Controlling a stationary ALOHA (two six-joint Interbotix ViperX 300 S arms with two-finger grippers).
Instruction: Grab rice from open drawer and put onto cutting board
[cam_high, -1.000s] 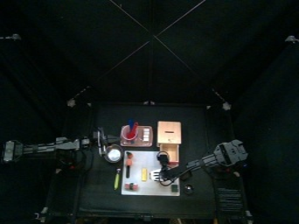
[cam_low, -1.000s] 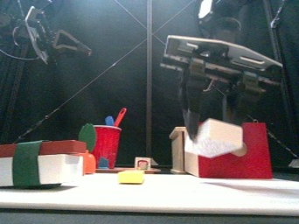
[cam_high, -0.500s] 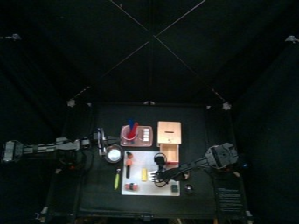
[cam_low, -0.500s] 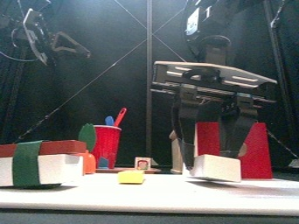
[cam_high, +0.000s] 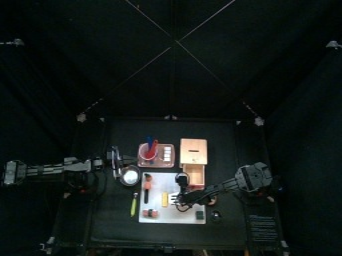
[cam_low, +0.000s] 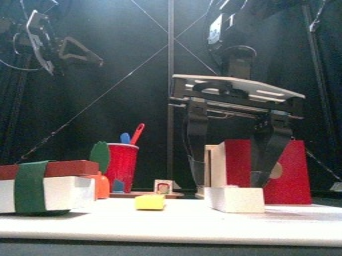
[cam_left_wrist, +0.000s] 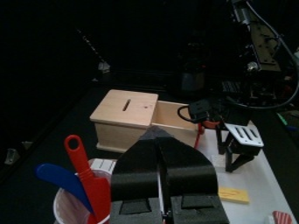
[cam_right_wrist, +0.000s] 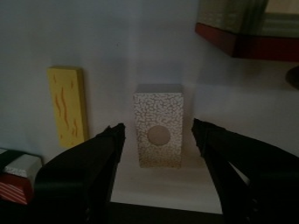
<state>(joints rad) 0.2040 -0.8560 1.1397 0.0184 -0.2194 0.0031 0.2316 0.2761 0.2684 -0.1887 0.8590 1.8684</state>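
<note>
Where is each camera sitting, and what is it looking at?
Top view: high above, looking down at the cutting board; both arms show.
Front view: at the table edge, facing the rice block under the right tool.
Left wrist view: on the left arm, facing the drawer.
Right wrist view: over the rice block, jaws open.
Front and right wrist views share the rice block.

Black curtains swallow most of the light; only the white cutting board (cam_high: 168, 197) glows pale under overhead lamps. A hard glare burns high above it in the front view, and the right end effector (cam_right_wrist: 158, 150) looms dark and soft-edged.
</note>
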